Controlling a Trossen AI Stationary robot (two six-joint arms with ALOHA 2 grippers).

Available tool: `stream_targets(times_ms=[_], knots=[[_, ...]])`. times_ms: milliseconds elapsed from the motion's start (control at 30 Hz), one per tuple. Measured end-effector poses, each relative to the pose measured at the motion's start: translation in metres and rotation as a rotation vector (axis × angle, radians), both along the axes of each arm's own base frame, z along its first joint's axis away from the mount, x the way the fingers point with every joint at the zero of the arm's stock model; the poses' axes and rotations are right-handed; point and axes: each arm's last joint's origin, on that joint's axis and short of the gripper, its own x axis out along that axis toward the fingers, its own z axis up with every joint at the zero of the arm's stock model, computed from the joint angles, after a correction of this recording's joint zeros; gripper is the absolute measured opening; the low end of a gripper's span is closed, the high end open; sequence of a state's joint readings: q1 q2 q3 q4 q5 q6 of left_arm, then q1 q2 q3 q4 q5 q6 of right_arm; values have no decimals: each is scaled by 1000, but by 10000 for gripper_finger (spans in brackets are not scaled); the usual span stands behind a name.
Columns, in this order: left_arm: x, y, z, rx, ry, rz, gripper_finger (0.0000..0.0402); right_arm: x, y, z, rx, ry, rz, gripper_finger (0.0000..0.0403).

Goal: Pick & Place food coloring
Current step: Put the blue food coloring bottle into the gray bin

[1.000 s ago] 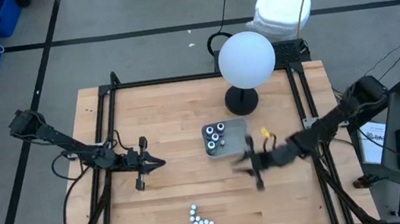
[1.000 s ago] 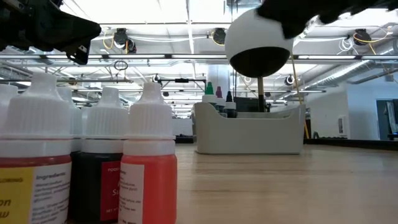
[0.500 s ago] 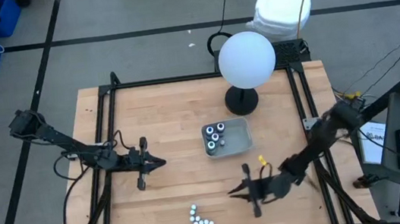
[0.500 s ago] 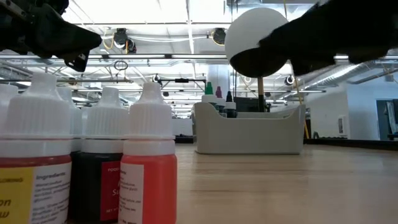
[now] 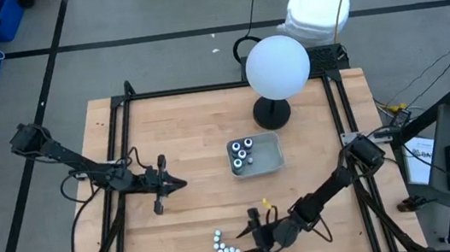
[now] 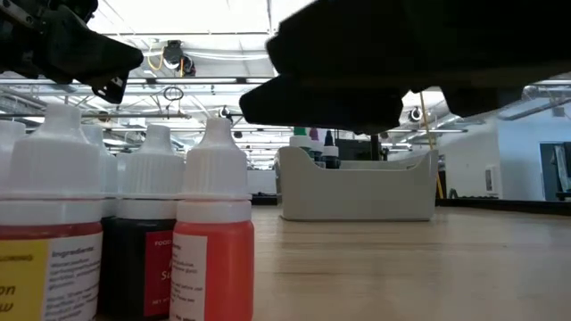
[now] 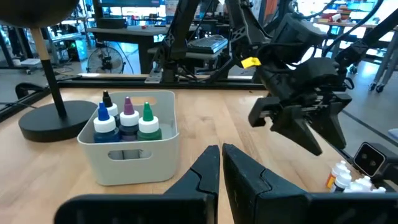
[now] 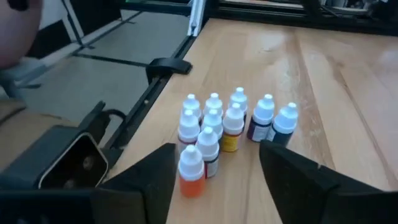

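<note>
Now, front edge: the food coloring bottles (image 5: 225, 245) are being seen bunched upright on the table (image 5: 191, 130), white caps up, close to the low camera (image 8: 68, 163).
Nearest bottle: an orange one (image 8: 191, 171) is being shown at the front of the cluster, with yellow, dark and blue ones behind it.
Right gripper: the right gripper (image 5: 251, 236) is being held just beside the cluster, fingers (image 8: 305, 177) spread wide apart, with nothing gripped between them and the bottles framed in the gap.
Left gripper: the left gripper (image 5: 176, 183) is being kept mid-table, well apart from the cluster, fingers (image 7: 208, 171) pressed together with nothing held.
Tray: a light grey tray (image 5: 270, 159) is being shown farther back, near the table's middle, with several more little bottles (image 5: 242, 153) standing in its left part; blue, purple and green tips are being caught by the left wrist view.
Far side: a white globe lamp (image 5: 277, 66) on a dark round base is being seen beyond the tray.
</note>
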State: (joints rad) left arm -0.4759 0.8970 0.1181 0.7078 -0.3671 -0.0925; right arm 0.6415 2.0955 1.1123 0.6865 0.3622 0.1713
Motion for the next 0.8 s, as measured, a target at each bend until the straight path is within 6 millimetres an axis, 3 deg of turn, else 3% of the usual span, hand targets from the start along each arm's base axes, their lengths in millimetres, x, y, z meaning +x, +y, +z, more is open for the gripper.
stream_targets(times_ms=[267, 533, 700, 800], knots=[[0, 0, 0, 5, 1, -1, 26, -2, 5, -16, 77, 46, -26, 226], [0, 0, 0, 4, 1, -3, 26, -4, 19, -9, 81, 30, 1, 226], [0, 0, -1, -7, 15, -3, 26, -8, 14, -8, -21, 8, -17, 220], [0, 0, -4, 2, 36, -2, 26, -18, 5, 1, -64, -11, -1, 196]])
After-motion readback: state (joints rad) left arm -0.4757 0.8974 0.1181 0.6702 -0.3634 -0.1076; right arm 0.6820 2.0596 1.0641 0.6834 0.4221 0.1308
